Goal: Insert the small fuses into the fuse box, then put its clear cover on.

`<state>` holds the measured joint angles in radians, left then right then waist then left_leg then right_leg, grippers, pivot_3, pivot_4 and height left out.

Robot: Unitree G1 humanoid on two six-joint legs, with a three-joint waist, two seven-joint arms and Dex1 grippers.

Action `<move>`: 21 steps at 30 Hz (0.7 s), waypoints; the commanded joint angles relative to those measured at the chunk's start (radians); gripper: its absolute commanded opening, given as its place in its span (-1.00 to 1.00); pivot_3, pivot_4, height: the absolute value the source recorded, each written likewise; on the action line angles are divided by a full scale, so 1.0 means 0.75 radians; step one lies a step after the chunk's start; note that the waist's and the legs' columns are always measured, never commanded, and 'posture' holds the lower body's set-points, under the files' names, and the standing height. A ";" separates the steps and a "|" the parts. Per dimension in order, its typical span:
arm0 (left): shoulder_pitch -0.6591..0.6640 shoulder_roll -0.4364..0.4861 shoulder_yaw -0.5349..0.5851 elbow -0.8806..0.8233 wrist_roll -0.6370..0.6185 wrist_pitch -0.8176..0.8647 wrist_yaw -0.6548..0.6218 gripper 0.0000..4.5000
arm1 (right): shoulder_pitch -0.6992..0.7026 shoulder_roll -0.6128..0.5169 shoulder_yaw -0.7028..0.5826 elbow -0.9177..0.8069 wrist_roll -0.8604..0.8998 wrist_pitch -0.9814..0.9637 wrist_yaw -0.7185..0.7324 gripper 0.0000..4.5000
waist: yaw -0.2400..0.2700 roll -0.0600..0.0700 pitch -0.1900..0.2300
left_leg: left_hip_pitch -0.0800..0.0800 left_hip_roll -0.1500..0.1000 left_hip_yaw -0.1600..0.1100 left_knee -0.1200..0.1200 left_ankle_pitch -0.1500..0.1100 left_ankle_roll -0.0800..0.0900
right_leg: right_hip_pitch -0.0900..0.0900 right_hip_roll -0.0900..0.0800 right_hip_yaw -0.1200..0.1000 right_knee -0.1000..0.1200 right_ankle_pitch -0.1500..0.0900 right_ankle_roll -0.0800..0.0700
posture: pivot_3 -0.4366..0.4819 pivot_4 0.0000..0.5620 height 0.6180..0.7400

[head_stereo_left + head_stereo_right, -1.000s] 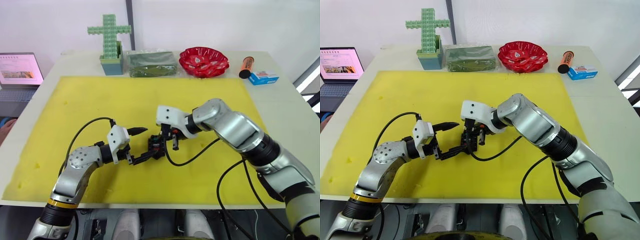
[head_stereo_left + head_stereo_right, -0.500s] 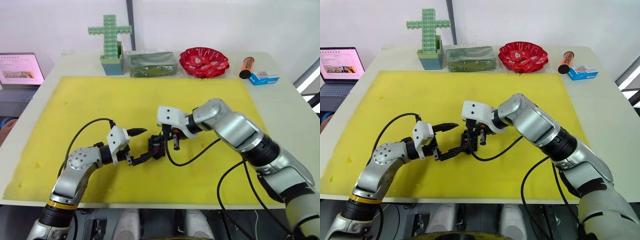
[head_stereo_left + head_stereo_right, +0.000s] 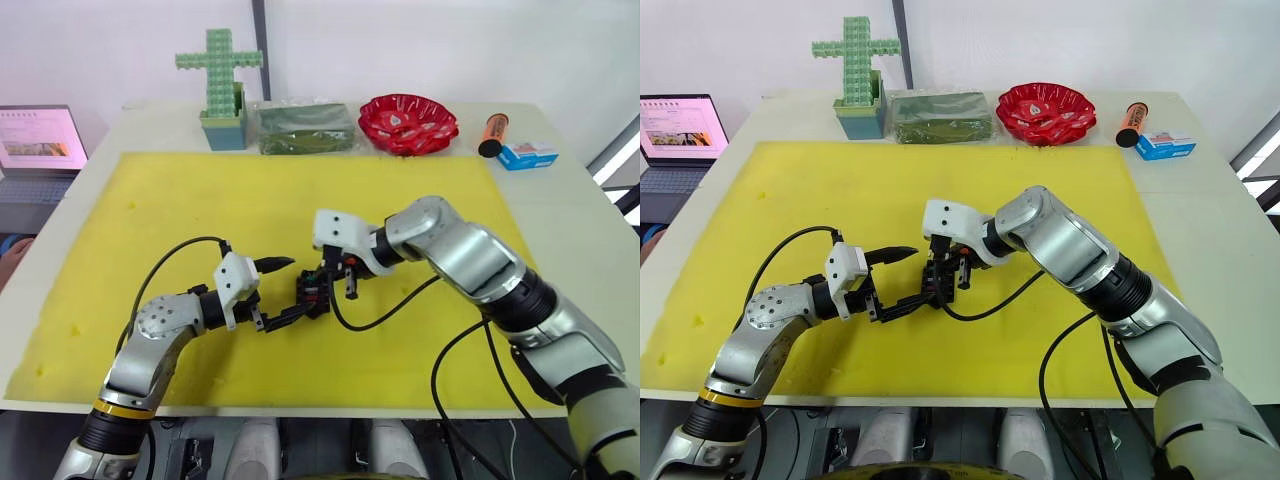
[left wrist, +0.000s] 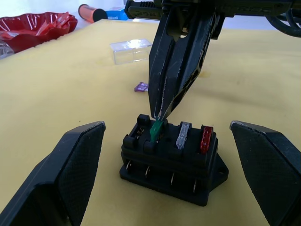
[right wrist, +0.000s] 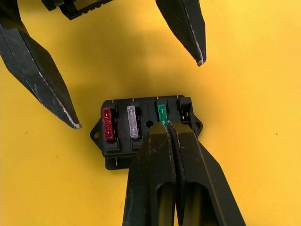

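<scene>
Right claw (image 5: 168, 126) has its two fingers pressed together, tips against the top of the green fuse (image 4: 155, 130), which stands upright in a slot of the fuse box (image 4: 170, 162). Left claw (image 4: 167, 155) is spread wide, one finger on each side of the box and touching neither side. That black box sits on the yellow mat (image 3: 200, 210) near the middle of the table (image 3: 575, 220), its long axis running between the left fingers. Along that axis its slots hold, in a row, the red fuse (image 4: 206, 139) at one end, the grey fuse (image 4: 182, 135) next and the green one after it; the slot past the green one is unfilled. Beyond the box the purplish fuse (image 4: 140, 86) lies flat on the mat, and farther on the clear cover (image 4: 131, 50) rests there too. At the table's far edge stand a green block cross (image 3: 219, 62), a green package (image 3: 305, 128), a red bowl (image 3: 408, 123), an orange tube (image 3: 492, 134) and a blue carton (image 3: 527, 155); any print on them is too small to read.
</scene>
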<state>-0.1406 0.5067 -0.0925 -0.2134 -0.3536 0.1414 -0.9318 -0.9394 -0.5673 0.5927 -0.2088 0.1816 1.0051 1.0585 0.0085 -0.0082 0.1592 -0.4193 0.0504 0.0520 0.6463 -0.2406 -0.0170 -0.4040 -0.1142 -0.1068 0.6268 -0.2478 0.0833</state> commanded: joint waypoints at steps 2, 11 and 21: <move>-0.007 0.009 0.008 -0.051 -0.003 -0.014 0.000 1.00 | -0.020 0.024 -0.011 -0.001 0.012 0.010 -0.004 -0.99 | -0.001 0.000 0.000 | 0.000 0.000 0.000 0.000 0.000 0.000 | 0.000 0.000 0.000 0.000 0.000 0.000 | -0.05 -0.47 1.00; 0.007 0.015 0.012 -0.066 -0.004 -0.011 0.005 1.00 | -0.019 0.022 -0.003 0.019 0.000 -0.006 0.002 -0.99 | -0.003 0.000 0.000 | 0.000 0.000 0.000 0.000 0.000 0.000 | 0.000 0.000 0.000 0.000 0.000 0.000 | -0.05 -0.47 1.00; 0.005 0.020 0.018 -0.060 -0.006 -0.012 0.004 1.00 | -0.013 -0.072 0.000 0.019 -0.020 -0.065 0.062 -0.99 | 0.004 0.000 0.000 | 0.000 0.000 0.000 0.000 0.000 0.000 | 0.000 0.000 0.000 -0.001 0.000 0.000 | -0.05 -0.47 1.00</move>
<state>-0.1301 0.5130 -0.0923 -0.2204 -0.3535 0.1414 -0.9298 -0.9400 -0.6108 0.5928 -0.1931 0.1777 0.9625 1.0974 0.0112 -0.0082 0.1593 -0.4197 0.0505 0.0522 0.6463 -0.2406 -0.0170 -0.4042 -0.1144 -0.1068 0.6263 -0.2479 0.0833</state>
